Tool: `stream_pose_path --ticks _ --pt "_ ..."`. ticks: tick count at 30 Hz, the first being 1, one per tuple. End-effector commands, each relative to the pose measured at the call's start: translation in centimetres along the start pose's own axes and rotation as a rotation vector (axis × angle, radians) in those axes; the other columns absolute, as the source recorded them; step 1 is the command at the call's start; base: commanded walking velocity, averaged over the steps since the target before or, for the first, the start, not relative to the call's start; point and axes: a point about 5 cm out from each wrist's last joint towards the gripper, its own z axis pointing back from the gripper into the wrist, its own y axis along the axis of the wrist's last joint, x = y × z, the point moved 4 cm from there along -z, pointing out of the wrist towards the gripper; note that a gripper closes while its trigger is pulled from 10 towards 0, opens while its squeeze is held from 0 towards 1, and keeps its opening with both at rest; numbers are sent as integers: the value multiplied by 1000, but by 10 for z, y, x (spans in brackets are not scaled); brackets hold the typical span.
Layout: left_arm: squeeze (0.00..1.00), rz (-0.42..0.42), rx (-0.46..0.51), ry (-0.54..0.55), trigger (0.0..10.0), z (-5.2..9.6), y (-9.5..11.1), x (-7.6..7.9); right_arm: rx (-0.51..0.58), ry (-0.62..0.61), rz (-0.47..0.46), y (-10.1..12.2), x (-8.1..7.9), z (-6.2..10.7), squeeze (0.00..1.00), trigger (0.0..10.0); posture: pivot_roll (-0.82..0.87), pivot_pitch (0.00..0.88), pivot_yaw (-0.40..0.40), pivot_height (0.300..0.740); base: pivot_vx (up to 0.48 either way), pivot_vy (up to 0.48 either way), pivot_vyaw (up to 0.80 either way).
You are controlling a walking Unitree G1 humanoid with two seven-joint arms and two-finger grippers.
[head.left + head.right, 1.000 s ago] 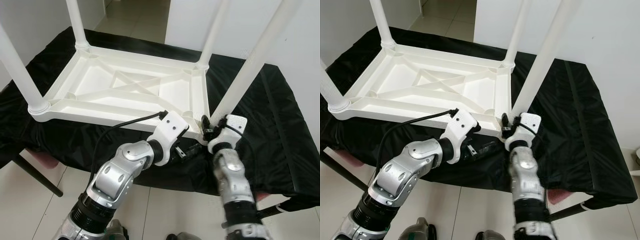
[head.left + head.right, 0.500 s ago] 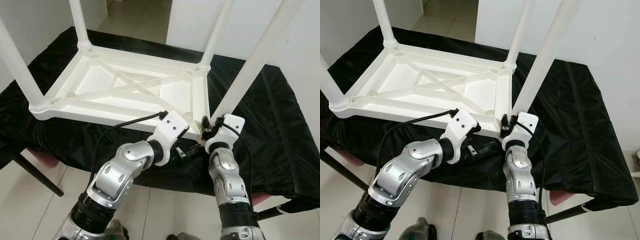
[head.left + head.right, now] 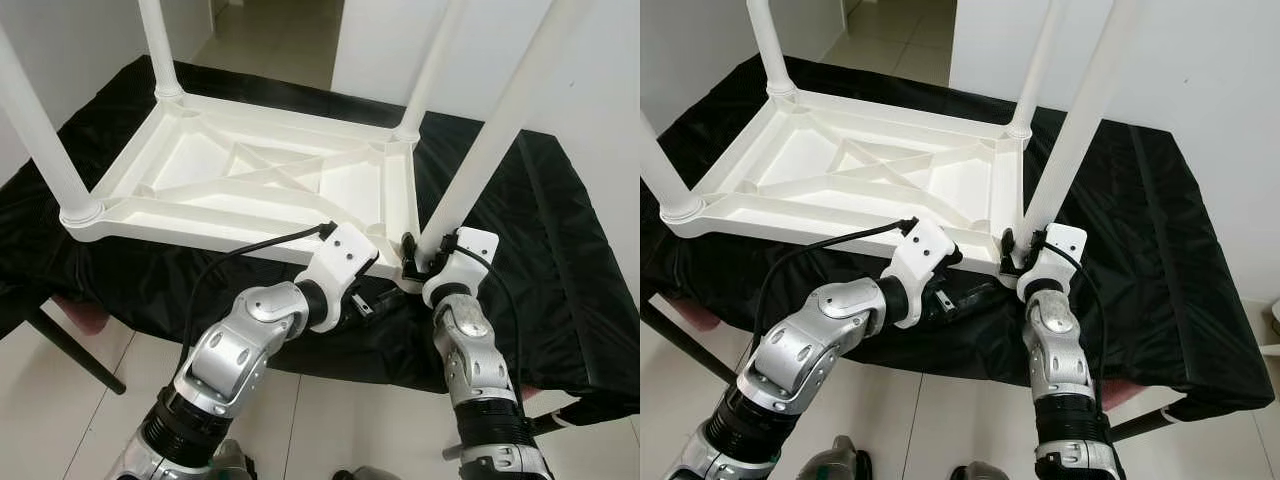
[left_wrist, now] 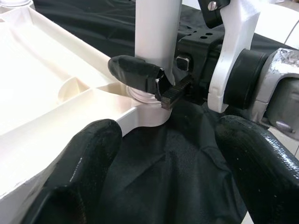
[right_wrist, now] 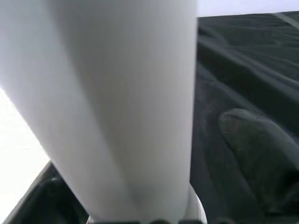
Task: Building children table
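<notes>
Upside-down white plastic children's table (image 3: 250, 180) on a black cloth-covered bench (image 3: 560, 260), four white tubular legs pointing up. Right gripper (image 3: 412, 262) at the near corner, about 5 o'clock of the tabletop, fingers open around the base of the near-right white leg (image 3: 480, 150) just above its socket. Left gripper (image 4: 163, 186) just beside that corner at 7 o'clock of the leg, black fingers (image 4: 79, 163) spread wide, gripping nothing, cloth between them.

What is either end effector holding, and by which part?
Right end effector is open around the near-right table leg just above its socket, holding nothing. Left end effector is open, holding nothing.
</notes>
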Motion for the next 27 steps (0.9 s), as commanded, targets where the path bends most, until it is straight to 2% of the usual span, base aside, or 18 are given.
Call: stream_pose_path --ticks 1,3,4,7,8,11,13,15,17,20,27 --pt "0 -1 4 17 10000 1 1 1 11 31 -6 2 6 -1 1000 10000 96 39 -81 740 0 0 0" --pt "0 0 3 18 10000 2 1 1 23 50 -4 4 6 -2 1000 10000 96 42 -79 740 0 0 0" --pt "0 1 0 17 10000 2 1 1 36 112 -10 9 5 -4 1000 10000 98 45 -74 740 0 0 0" --pt "0 1 -1 17 10000 2 1 1 40 139 -11 10 5 -5 1000 10000 99 48 -73 740 0 0 0" --pt "0 0 -2 17 10000 3 1 1 49 203 -13 13 4 -6 0 10000 101 51 -68 740 0 0 0" --pt "0 -1 -3 17 10000 3 1 1 56 246 -13 16 3 -6 0 10000 102 53 -67 740 0 0 0" --pt "0 -3 -5 19 10000 4 1 -1 54 403 22 18 -1 -5 0 10000 104 54 -61 740 0 0 0" --pt "0 -3 -5 19 10000 4 1 -1 54 403 22 18 -1 -5 0 10000 104 54 -61 740 0 0 0" --pt "0 -3 -6 22 10000 5 1 -2 42 525 67 17 -2 -2 0 10000 106 56 -56 740 0 0 0" --pt "0 -3 -7 24 10000 6 1 -3 32 599 92 17 1 -1 0 10000 112 58 -55 740 0 0 0" --pt "0 -5 -12 29 10000 8 1 -4 17 646 141 19 15 -10 0 10000 114 58 -45 740 0 0 0"
